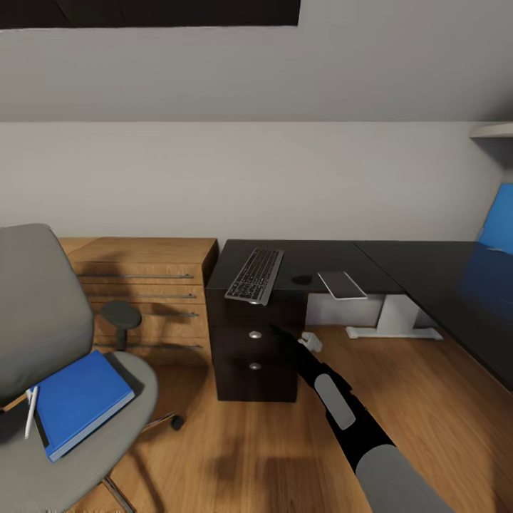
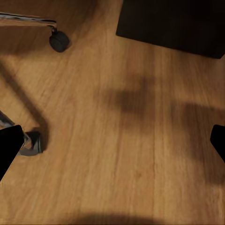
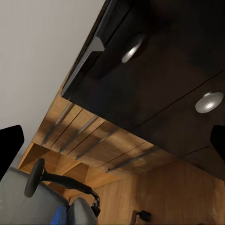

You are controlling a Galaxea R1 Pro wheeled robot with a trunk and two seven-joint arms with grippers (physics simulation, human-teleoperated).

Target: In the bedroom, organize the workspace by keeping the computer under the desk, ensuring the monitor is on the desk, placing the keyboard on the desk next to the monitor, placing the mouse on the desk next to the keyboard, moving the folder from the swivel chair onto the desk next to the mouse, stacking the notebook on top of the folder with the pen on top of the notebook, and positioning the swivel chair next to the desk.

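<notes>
Bright-blue rectangular folder with a thin light pen lies on the grey padded swivel chair at 8 o'clock, while the long silver-grey keyboard overhangs the black tabletop at 12. Right gripper hovers before the drawers, both grippers' jaws wide and empty. Judged next: reach left for the folder.

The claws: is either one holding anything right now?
No. Both claws are open and empty: the left claw over bare floor, the right claw before the drawer unit.
</notes>
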